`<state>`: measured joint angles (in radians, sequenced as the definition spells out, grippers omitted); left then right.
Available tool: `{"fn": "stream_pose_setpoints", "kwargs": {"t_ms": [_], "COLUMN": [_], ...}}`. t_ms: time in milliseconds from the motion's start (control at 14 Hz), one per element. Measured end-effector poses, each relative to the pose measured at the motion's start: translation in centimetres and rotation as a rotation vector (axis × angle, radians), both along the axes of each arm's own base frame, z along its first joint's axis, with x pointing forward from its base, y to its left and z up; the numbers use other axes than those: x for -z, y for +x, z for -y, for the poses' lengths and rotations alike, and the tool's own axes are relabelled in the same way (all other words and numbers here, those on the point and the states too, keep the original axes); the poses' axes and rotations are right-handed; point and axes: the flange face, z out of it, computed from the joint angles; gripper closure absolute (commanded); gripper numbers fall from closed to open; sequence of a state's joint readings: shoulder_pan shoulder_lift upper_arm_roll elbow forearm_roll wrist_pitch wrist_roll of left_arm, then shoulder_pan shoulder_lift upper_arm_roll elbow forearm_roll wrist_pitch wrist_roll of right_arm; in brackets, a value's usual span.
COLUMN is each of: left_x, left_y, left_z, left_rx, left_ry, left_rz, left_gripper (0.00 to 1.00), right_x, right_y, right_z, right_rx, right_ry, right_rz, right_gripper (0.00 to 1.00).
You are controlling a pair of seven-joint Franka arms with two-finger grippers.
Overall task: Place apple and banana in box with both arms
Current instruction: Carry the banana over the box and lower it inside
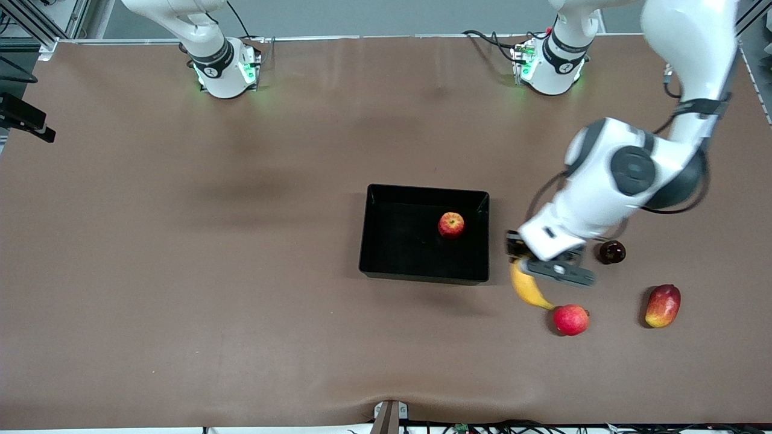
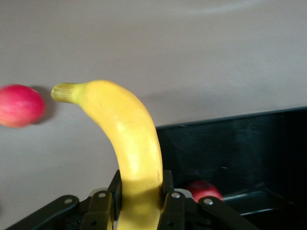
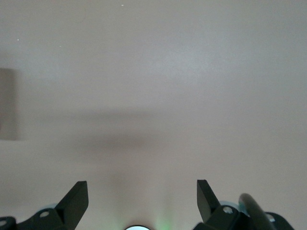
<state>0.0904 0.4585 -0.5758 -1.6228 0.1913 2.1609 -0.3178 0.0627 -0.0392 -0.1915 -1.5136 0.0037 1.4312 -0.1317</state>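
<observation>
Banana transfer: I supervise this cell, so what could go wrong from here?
1. The left gripper pinches the banana at one end, so the long free part might swing or slip.
2. It hangs over the table beside the box; a low carry could catch the wall.
3. Dropped carelessly, it could strike the apple inside.

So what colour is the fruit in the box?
Red with a yellow patch: the apple in the box, clearest in the front view.

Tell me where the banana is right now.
The banana is held in the left gripper, lifted over the table just beside the box at the left arm's end, with the pinkish-red fruit close by.
</observation>
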Motion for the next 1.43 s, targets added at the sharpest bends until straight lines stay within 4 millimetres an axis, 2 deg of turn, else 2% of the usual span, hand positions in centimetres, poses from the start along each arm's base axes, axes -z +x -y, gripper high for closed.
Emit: {"fn": "stream_pose_setpoints", "kwargs": {"t_ms": [143, 358, 645, 860, 1075, 1433], "left_x": [0.3, 1.5, 5.1, 9.1, 12.2, 14.3], "left_y": [-2.4, -5.2, -7.3, -8.7, -9.8, -9.8], "left_z": [5.0, 10.4, 15.2, 19.1, 21.5, 21.9], "left_rx": [-0.022, 0.018, 0.054, 0.029, 0.023, 0.052], "left_ry": [-0.009, -0.015, 0.036, 0.057, 0.057, 0.068], "left_rz": [-0.019, -0.037, -0.012, 0.01, -0.015, 0.006], "left_gripper": [1.0, 1.0, 1.0, 1.0, 1.0, 1.0], "right_x": [0.1, 0.2, 0.2, 0.3, 0.3, 0.4], "right_y": [0.0, 0.0, 0.0, 0.0, 0.0, 0.1], "right_z": [0.2, 0.4, 0.7, 0.8, 0.9, 0.9], "right_rx": [0.004, 0.009, 0.014, 0.015, 0.017, 0.017], "right_ry": [0.0, 0.0, 0.0, 0.0, 0.0, 0.0], "right_rz": [-0.001, -0.004, -0.006, -0.007, -0.007, -0.009], "right_gripper": [0.0, 0.0, 0.0, 0.0, 0.0, 0.0]}}
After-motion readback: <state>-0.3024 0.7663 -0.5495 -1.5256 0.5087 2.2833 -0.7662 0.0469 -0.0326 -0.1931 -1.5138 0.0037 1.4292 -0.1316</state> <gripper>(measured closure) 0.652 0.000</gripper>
